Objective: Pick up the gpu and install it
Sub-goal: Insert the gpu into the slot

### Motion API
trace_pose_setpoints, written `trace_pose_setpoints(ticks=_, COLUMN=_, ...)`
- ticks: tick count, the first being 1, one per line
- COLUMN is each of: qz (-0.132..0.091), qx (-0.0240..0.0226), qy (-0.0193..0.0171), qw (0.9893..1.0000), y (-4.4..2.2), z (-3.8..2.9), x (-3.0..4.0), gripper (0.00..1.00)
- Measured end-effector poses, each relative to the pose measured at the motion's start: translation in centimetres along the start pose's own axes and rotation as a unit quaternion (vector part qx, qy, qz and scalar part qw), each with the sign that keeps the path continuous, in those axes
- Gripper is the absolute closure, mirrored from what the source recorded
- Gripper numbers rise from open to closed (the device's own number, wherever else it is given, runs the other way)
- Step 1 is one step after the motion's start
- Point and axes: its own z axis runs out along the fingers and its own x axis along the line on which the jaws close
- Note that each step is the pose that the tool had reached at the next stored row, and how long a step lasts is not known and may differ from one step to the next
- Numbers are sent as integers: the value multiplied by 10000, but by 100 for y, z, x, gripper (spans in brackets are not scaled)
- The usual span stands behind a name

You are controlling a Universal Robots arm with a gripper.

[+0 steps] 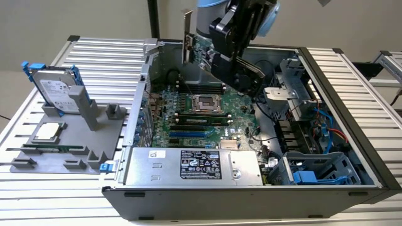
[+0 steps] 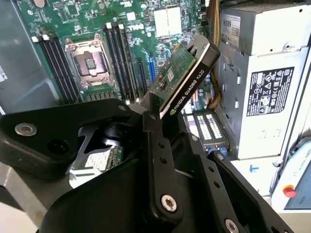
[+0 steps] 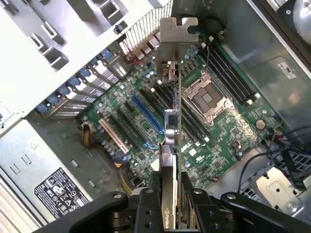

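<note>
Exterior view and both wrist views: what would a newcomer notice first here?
The gripper, shut on the gpu, holds it above the motherboard inside the open computer case. On the exterior view's left, a hard drive in a blue frame stands upright in a gray holder.

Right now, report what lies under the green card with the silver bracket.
Under the gpu: the green motherboard, its silver-framed processor socket and long blue slot. The strip directly beneath the card is covered.

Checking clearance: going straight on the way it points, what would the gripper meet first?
Probably the motherboard, near the CPU socket, and the gpu clamped in the gripper would touch it first; depth is unclear.
</note>
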Motion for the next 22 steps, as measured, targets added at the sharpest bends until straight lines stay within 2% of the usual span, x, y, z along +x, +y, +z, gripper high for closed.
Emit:
trace_pose_setpoints(ticks=6, qz=-219, qx=-1, qy=10, qw=9998, y=0, z=-2, x=0, gripper=100)
trace_pose_setpoints(ticks=11, qz=-409, qx=-2, qy=19, qw=9992, y=0, z=-3, x=0, gripper=100)
trace_pose_setpoints(ticks=22, qz=-815, qx=-4, qy=38, qw=9967, y=0, z=-5, x=0, gripper=100)
